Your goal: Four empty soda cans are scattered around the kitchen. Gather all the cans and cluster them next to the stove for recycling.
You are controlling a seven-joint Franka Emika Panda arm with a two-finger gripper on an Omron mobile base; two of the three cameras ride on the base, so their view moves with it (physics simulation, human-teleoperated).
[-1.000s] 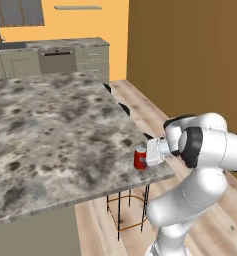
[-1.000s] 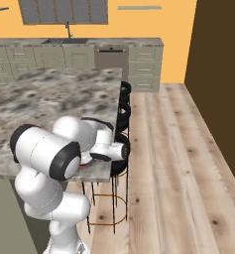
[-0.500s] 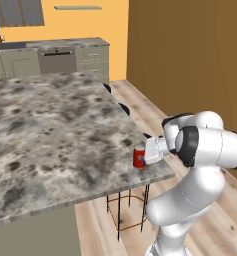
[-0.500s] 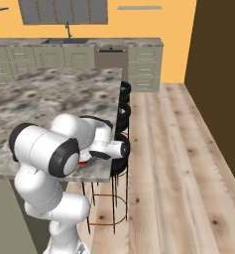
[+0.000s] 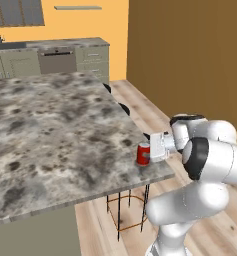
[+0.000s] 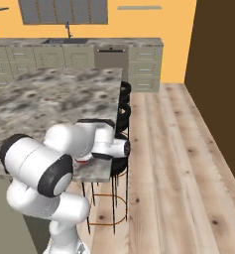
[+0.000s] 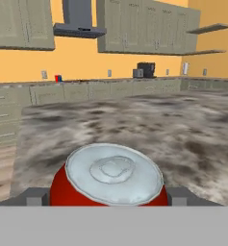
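**Red Can in the Robot's Pincer**

In the middle of the left base view, a red soda can (image 5: 143, 154) stands upright near the corner of the grey stone counter (image 5: 55, 130). Just right of it, the gripper (image 5: 149, 154) pinches the can. In the hand view the can (image 7: 108, 178) sits low in the frame, a dark fingertip (image 7: 34, 197) on each side.

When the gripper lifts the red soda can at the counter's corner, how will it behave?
The red soda can is probably light and thin-walled, so a hard squeeze may dent it. Its smooth round side might slip between the fingers. Upright near the marble counter edge, a sideways push could tip it off.
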